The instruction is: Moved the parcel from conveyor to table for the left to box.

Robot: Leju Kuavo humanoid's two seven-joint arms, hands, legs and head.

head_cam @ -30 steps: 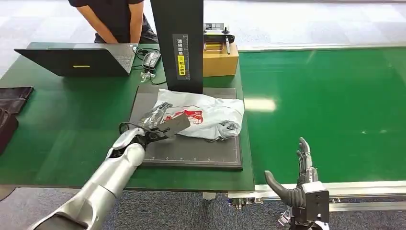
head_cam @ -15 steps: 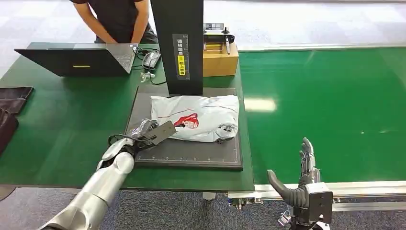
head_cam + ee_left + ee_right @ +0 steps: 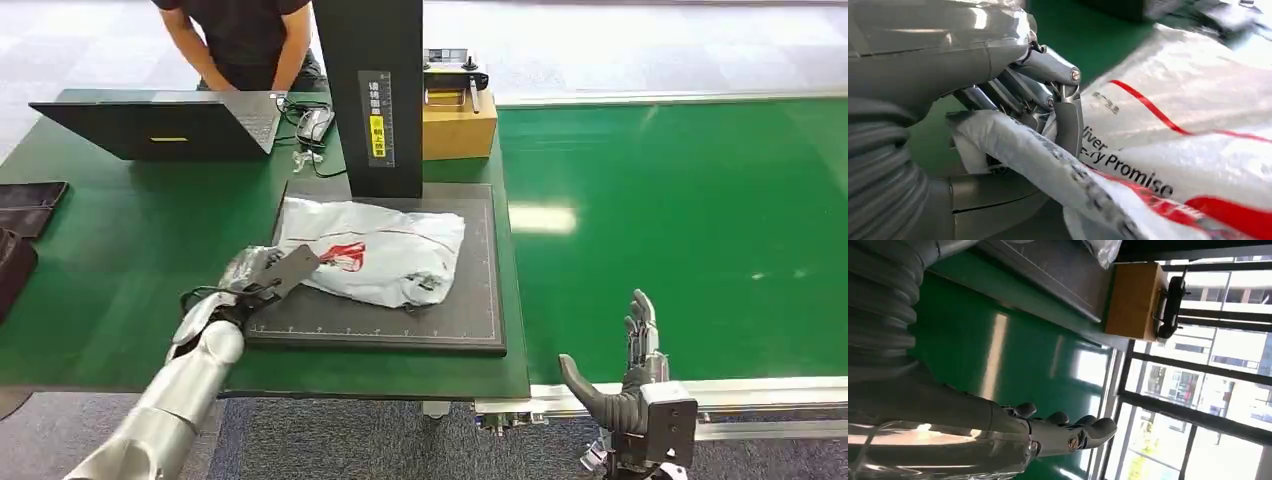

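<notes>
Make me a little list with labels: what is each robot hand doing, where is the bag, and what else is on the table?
left hand: the left hand grips one end of the parcel
right hand: the right hand is open, holding nothing, at the near edge of the green conveyor
parcel: white plastic bag with red print, lying on the dark mat
mat: on the green table
also on table: black post, cardboard box, laptop
person: a person stands behind the laptop
</notes>
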